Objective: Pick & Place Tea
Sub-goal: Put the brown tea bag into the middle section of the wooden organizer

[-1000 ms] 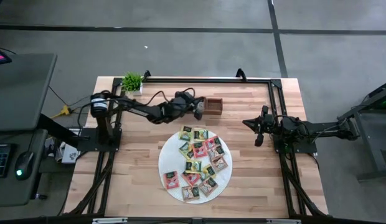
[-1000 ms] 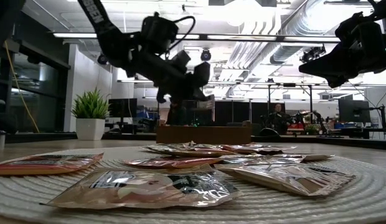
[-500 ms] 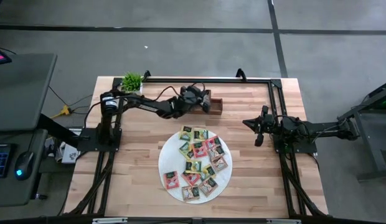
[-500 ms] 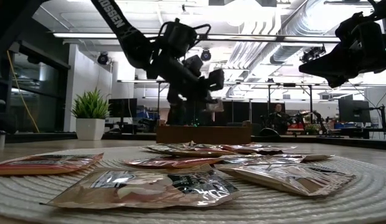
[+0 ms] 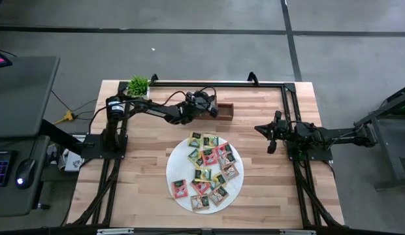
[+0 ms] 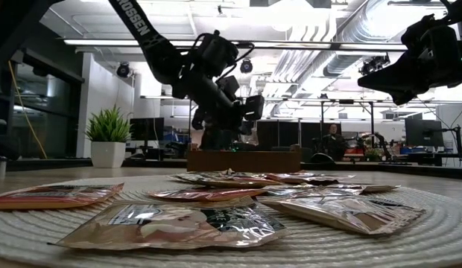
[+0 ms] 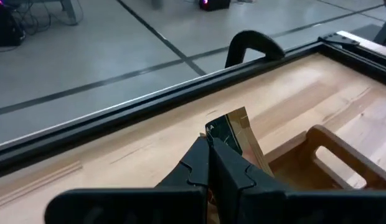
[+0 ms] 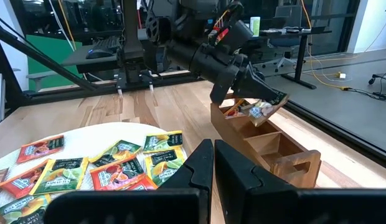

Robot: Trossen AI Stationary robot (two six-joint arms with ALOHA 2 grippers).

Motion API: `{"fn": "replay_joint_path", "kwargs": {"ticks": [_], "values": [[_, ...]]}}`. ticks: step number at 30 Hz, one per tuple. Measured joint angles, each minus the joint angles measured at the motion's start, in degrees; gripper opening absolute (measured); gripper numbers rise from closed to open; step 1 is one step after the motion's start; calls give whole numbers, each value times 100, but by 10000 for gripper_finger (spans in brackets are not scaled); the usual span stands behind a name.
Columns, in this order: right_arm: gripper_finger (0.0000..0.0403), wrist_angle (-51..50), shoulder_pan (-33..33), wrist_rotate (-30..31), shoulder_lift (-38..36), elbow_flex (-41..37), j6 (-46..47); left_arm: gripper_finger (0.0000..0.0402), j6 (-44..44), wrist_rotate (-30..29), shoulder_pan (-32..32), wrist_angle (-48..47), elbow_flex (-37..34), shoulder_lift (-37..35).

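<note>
Tea packet [image 7: 233, 134] pinched in left claw [image 7: 208, 144], above tray [image 7: 333, 152].

Left gripper [image 5: 214, 109] swings across from beside the tray [image 5: 225, 111] to right over its near end, packet [image 7: 233, 134] pinched, hanging lower now.

— Packets [image 5: 206, 168] on the mat [image 5: 178, 163]: which colours are seen?
— Red, pink, green, yellow, dark wrappers are noted; white woven mat, brown wooden tray [image 8: 268, 145], pale wood table [image 5: 144, 189].
</note>
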Motion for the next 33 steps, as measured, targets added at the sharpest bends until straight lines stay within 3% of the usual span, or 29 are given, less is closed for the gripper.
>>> {"fn": "replay_joint_path", "kwargs": {"ticks": [33], "values": [[12,-2,0,-1,0,-1,2,5,101,-29,35,104,0,289]]}}
